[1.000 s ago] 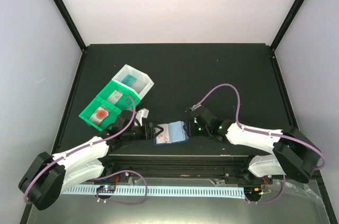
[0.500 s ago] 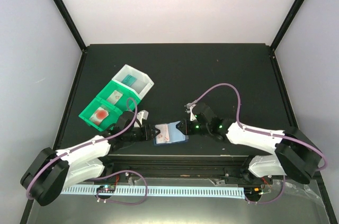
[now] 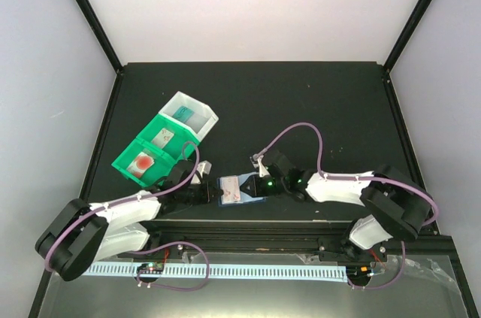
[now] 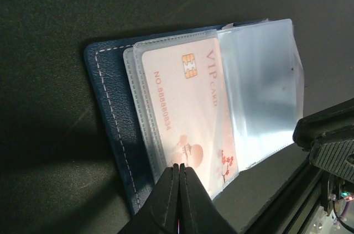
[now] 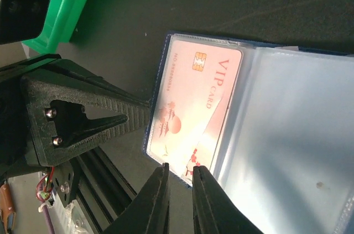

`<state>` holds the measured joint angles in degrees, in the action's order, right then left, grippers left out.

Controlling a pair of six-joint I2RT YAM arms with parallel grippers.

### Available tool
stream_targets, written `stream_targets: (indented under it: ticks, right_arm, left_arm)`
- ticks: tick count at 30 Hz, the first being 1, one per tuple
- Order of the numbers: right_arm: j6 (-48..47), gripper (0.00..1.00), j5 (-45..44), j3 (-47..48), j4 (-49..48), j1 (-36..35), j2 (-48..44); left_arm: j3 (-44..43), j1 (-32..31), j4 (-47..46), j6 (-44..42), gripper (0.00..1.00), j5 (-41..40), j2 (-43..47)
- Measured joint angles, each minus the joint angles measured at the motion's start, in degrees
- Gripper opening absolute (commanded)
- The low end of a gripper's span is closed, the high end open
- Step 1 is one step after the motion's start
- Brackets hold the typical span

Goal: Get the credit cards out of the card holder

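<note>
Credit card (judged stiff, thin, slick): pinch its 3 o'clock edge. Left gripper clenched, tips over card holder; right gripper slightly parted.

we see the holder as matt navy, leather-like, with pale stitching; its sleeves are clear glossy plastic; the card is smooth shiny plastic; the table is matt black.
</note>
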<state>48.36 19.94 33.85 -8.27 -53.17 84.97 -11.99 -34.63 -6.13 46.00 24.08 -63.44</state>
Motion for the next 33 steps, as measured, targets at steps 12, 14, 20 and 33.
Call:
stream_targets:
  ticks: [12,14,20,33]
  right_arm:
    - [0.2,0.19,0.2,2.1,-1.2,-0.5,7.4]
    - [0.0,0.19,0.1,2.5,-1.1,-0.5,8.3]
    - [-0.4,0.22,-0.4,3.7,-1.5,-0.6,9.9]
    - [-1.9,0.23,-2.9,3.0,-2.1,-1.7,9.9]
  left_arm:
    - [0.0,0.0,-0.8,-0.4,0.02,0.2,-2.4]
    - [0.0,0.0,-0.8,-0.5,0.01,0.1,-2.6]
    - [0.0,0.0,-0.8,-0.8,0.02,0.0,-2.7]
    - [1.7,0.0,-3.0,-0.1,0.02,0.0,-2.6]
